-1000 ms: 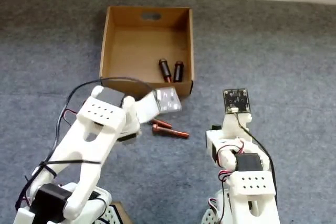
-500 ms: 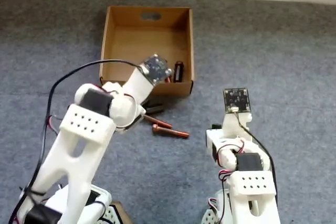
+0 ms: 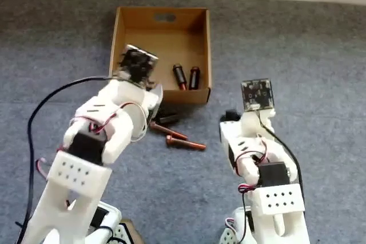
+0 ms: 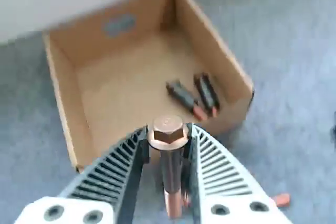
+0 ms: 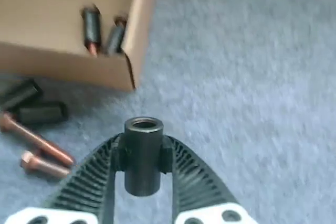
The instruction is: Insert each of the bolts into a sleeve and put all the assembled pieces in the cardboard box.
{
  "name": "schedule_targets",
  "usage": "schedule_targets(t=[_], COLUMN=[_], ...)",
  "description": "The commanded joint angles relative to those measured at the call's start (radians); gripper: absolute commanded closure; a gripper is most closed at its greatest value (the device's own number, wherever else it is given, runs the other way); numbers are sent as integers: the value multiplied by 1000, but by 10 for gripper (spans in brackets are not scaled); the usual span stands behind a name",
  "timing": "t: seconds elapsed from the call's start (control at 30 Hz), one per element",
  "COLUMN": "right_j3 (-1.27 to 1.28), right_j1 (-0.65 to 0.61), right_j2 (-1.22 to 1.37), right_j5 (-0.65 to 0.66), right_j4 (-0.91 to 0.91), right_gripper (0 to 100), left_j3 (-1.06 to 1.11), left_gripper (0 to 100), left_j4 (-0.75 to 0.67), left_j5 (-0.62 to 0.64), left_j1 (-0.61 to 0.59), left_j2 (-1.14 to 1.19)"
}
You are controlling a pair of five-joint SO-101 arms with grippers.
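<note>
Since left end effector (image 4: 168,136) clamps copper hex-head bolt (image 4: 169,174) and right end effector (image 5: 142,143) grips black cylindrical sleeve (image 5: 143,167), imo line shank with bore, push slow.

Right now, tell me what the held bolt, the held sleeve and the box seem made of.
The copper-coloured hex-head bolt looks like metal, copper-plated or similar: smooth, soft sheen. The black cylindrical sleeve is matte; plastic or coated metal, I cannot tell. The brown open-topped cardboard box has dull, thin folded walls: cardboard.
</note>
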Motion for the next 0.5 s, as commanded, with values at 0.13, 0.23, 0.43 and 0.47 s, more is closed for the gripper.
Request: schedule_targets(t=[0.13,0.23,0.43,0.47], right_j3=[-65,-65,-64,-64], right_j1=[-50,-50,-56,-58], right_j2=[-15,-12,-15,-16], right_j5=[-166,-186,-186,-186], right_j4=[-280,-340,-371,-369], right_gripper=[993,993,993,993], left_j3=[-10,-8,-8,-8], left_gripper=[992,992,992,992], left_j4=[-196,-272,-423,-436], left_j5=[75,75,252,293], left_j1=[8,8,10,10], left_j2=[-173,-180,-180,-180])
